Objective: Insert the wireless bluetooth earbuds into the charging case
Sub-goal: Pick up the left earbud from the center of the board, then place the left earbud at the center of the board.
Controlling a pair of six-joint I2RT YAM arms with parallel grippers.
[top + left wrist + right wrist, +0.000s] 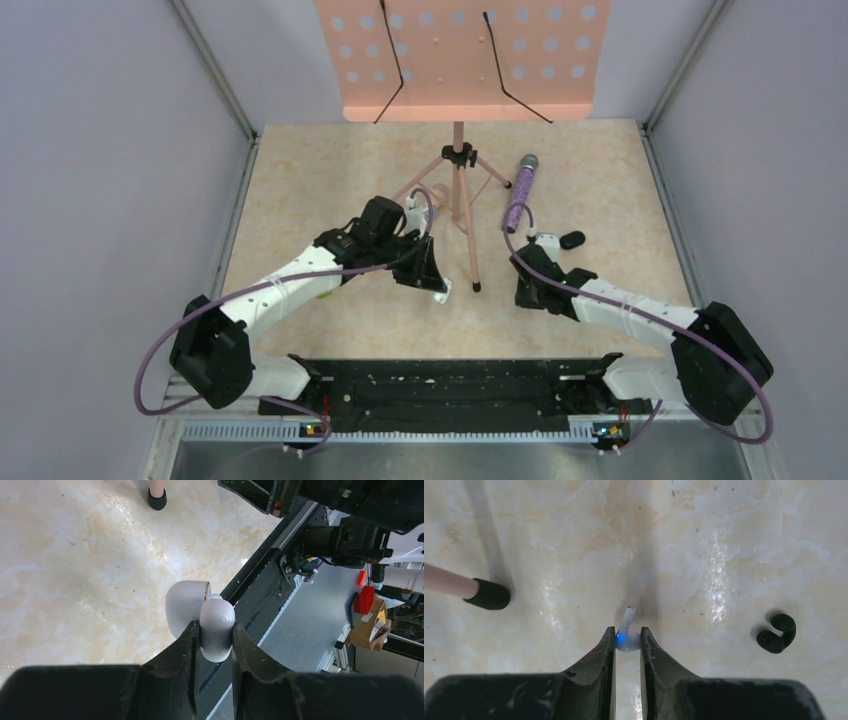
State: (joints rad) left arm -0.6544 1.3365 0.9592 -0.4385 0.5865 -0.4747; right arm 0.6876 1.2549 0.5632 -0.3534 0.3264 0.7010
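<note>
I'm looking at a tabletop (734,545) that is shining like polished, marble-patterned laminate: cream, smooth, throwing back glare. The charging case (185,605) is gleaming as glossy white plastic, with a thin brassy strip showing at its hinge. The earbud (628,622) is reading as smooth white plastic too. The left gripper (215,635) and the right gripper (627,640) are showing matt black plastic, faintly grainy and scuffed. The stand's foot cap (491,594) is looking like dull black rubber, and the microphone (519,198) is sparkling with purple glitter.

Pink music stand (458,60); purple microphone (518,195) beside it.
</note>
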